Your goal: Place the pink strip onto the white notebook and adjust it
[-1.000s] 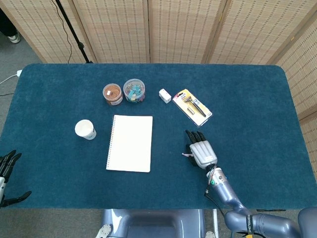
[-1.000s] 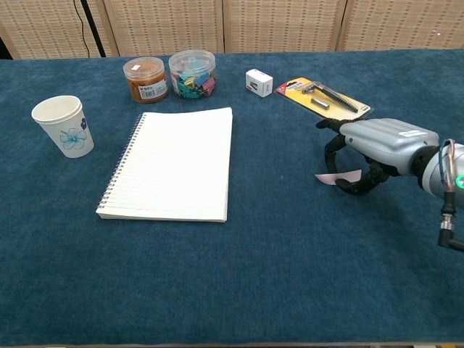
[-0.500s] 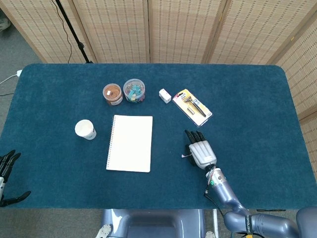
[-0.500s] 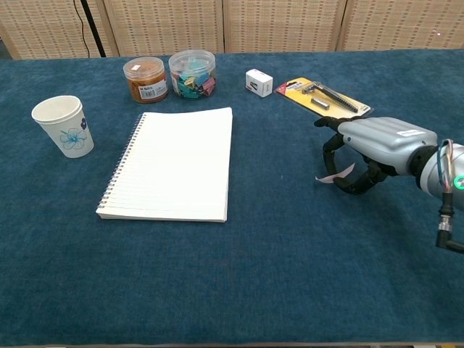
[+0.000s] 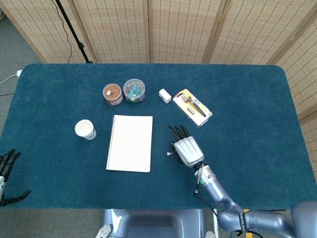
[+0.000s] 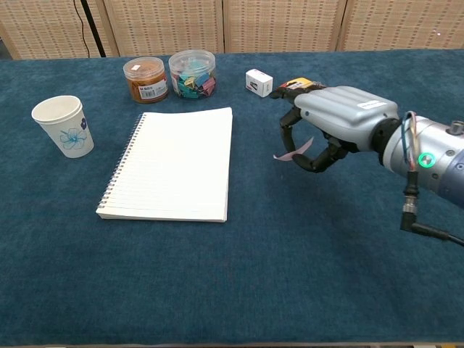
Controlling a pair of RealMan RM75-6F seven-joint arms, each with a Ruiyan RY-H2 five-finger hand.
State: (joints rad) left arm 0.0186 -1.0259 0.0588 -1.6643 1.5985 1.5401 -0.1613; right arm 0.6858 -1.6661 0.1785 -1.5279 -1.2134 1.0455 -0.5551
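The white spiral notebook lies flat on the blue table, left of centre. My right hand hovers to the right of it, palm down, and pinches the small pink strip between thumb and a finger. The strip hangs above the cloth, off the notebook, with a gap to its right edge. My left hand shows at the head view's left edge, off the table, fingers spread and holding nothing.
A paper cup stands left of the notebook. Behind it sit an orange-filled jar and a jar of coloured clips. A white eraser and a yellow blister pack lie at the back, partly behind my right hand.
My right hand has lifted the pink strip off the cloth and carried it left toward the notebook. The left hand has stayed put.
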